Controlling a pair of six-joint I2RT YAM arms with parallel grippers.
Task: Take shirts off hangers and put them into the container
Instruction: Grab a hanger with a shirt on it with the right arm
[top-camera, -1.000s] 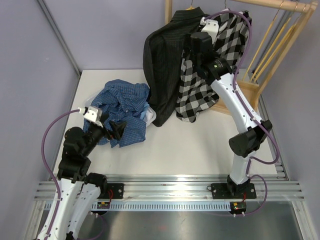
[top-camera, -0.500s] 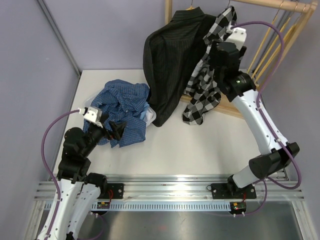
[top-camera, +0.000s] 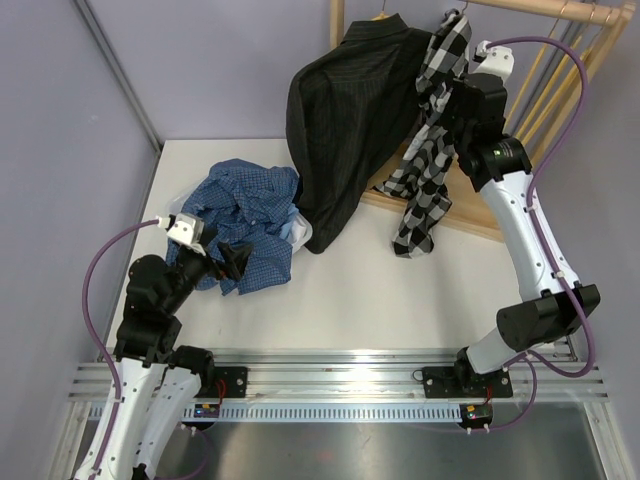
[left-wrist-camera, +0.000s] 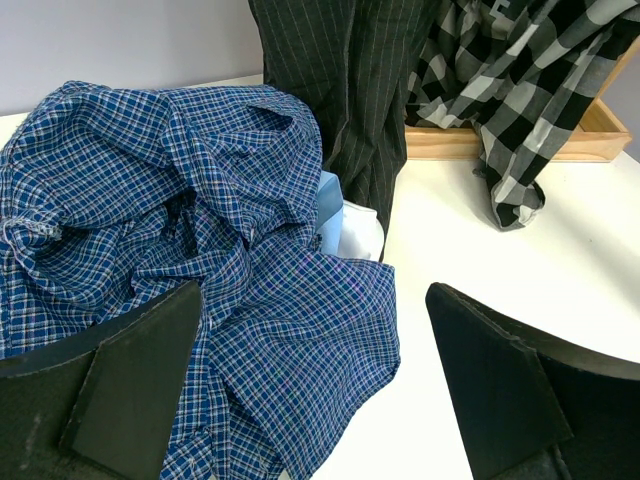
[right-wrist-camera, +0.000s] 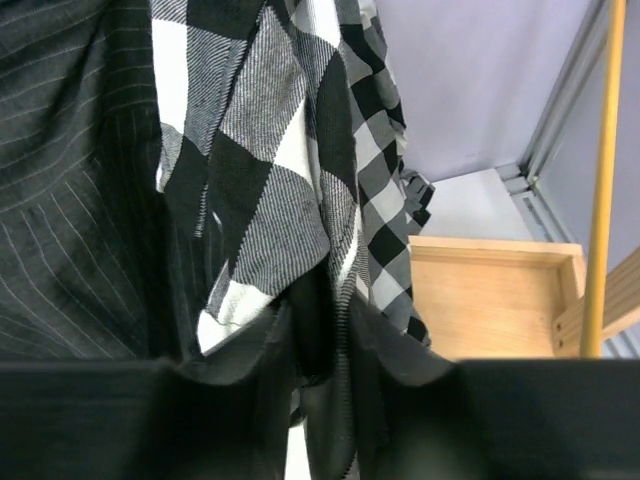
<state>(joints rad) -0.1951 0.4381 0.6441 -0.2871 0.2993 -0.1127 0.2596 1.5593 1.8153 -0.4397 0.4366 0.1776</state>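
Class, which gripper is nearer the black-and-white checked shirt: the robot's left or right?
Right. The right gripper pinches a fold of the black-and-white checked shirt; the left gripper hangs open over the dark blue shirt, well apart from it.

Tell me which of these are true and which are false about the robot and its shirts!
1. The right claw is pinching the black-and-white checked shirt. True.
2. The blue checked shirt lies crumpled in a heap. True.
3. The left claw is squeezing the blue checked shirt. False: it is wide open with nothing in it.
4. The black pinstriped shirt lies flat on the table. False: it is hanging up, right beside the black-and-white checked shirt.
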